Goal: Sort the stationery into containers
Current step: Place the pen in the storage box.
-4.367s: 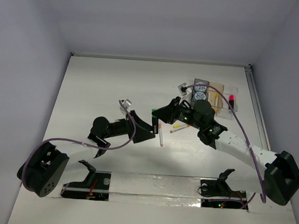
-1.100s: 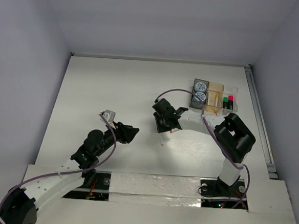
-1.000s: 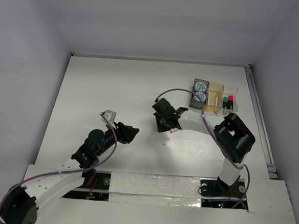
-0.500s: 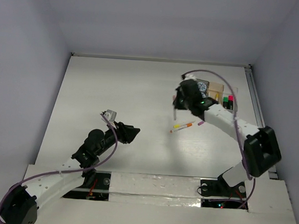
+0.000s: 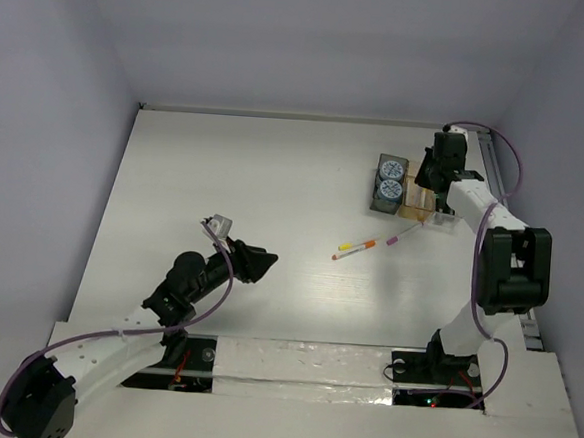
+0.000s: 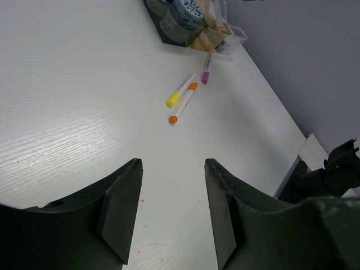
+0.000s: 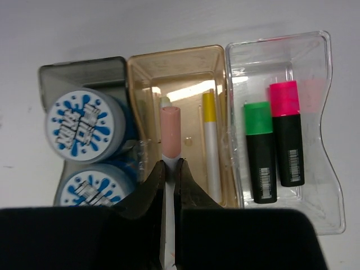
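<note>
**Operator:** Where does the right side stand?

**Inspector:** Your right pincer (image 7: 169,169) is closed on the thin pink-and-white pen (image 7: 170,132), held over the amber-tinted plastic tray (image 7: 180,64). A yellow-capped white pen (image 7: 209,152) lies in that tray. I cannot tell whether the held pen touches the tray floor. The joined dark grey tray (image 7: 84,70) holds two round blue-and-white rolls (image 7: 83,129). The clear plastic tray (image 7: 315,112) holds a green-capped black highlighter (image 7: 260,152) and a pink-capped black highlighter (image 7: 287,135). The row sits near the far right edge of the white tabletop (image 5: 225,174), close to the pale side wall (image 5: 568,148).

**Operator:** And the left?

**Inspector:** Your left pincer (image 6: 171,166) hangs open and grips nothing. Bare tabletop lies between it and three loose pens. The yellow-tipped pen (image 6: 180,93) and the orange-tipped pen (image 6: 184,102) lie side by side. The purple-tipped pen (image 6: 206,70) lies beyond them, near the trays.
</note>
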Controlling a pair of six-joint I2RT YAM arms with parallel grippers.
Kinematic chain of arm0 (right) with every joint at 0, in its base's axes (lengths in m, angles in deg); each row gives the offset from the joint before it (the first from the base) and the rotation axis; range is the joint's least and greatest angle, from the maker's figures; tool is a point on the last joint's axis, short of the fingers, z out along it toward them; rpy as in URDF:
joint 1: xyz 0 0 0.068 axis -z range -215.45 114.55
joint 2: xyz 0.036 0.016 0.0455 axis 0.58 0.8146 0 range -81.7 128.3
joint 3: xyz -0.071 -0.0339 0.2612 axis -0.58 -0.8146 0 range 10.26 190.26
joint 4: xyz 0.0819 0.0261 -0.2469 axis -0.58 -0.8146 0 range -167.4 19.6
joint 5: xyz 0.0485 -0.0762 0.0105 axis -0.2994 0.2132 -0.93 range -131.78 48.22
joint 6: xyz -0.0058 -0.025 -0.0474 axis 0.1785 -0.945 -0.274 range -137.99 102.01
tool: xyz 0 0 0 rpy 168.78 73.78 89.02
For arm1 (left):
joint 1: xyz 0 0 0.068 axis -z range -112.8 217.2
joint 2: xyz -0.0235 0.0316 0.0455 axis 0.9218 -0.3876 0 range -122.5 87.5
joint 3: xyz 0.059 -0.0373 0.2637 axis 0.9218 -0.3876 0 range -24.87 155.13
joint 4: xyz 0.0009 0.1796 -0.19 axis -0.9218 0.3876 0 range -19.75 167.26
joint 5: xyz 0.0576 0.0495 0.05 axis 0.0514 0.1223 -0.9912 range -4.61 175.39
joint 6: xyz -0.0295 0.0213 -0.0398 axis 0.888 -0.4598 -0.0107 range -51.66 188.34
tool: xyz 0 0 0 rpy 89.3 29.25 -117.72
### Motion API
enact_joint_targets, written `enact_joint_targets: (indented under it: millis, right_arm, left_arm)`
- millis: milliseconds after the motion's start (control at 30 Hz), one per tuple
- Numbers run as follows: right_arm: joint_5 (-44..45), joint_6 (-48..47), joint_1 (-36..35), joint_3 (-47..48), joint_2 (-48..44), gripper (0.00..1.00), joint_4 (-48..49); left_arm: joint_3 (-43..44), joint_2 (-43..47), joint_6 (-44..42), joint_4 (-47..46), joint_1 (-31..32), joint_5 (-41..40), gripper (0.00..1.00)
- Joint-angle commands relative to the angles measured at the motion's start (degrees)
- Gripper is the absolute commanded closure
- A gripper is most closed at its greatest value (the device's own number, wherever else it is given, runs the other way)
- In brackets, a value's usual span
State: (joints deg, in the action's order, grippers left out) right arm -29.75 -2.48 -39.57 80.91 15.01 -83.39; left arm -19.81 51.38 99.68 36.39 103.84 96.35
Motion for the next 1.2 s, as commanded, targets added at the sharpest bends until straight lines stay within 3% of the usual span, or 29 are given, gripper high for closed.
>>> enact_joint_targets:
  millis: [0,367,400,433,533,633,700,800,900,933,1067,1167]
  right_arm:
    - [0.62,-2.67,1.22,4.49,1.47,1.0,2.8]
    - [-0.78,-1.36,1.75,7.75,8.85,0.99,2.44]
    - [-0.43,-1.18,1.75,8.35,9.11,0.96,1.92]
    - [-0.17,-0.83,1.75,8.8,9.38,0.8,1.14]
    - [-0.43,0.57,1.75,8.28,7.54,0.47,-0.45]
    - [-2.62,2.07,1.75,5.91,1.94,0.36,0.86]
    - [-5.16,3.73,1.75,2.22,-1.59,0.35,2.0]
    - [-11.56,6.11,0.96,-8.92,-12.39,0.37,8.93]
    - [-16.06,9.17,-2.73,-21.29,-26.45,0.71,15.53]
    - [-16.34,10.15,-3.43,-23.69,-29.79,0.97,15.98]
    - [-16.17,12.09,-4.05,-30.65,-48.13,1.0,13.63]
    - [-14.94,11.13,-4.05,-32.15,-55.2,0.97,9.15]
  left_arm:
    - [1.53,-0.53,0.4,-4.54,0.18,1.78,0.55]
    - [1.8,-5.71,0.66,-7.7,0.18,3.8,0.56]
    - [1.97,-6.24,0.66,-8.31,0.18,3.89,0.56]
    - [2.06,-6.68,0.57,-8.84,0.18,4.15,0.56]
    - [2.85,-10.71,0.75,-11.04,0.18,5.64,0.56]
    - [4.68,-15.27,1.36,-13.15,1.67,6.0,0.56]
    - [6.36,-17.75,1.28,-13.68,4.92,4.87,0.55]
    - [12.75,-23.63,-0.39,-12.98,10.8,0.65,0.53]
    - [18.04,-30.83,-3.55,-11.14,14.32,-3.57,0.52]
    - [21.8,-32.86,-4.34,-10.52,16.07,-4.54,0.52]
    - [32.01,-46.39,-8.3,-7.36,18.99,-7.62,0.47]
    - [40.8,-55.77,-10.85,-4.46,20.3,-9.28,0.43]
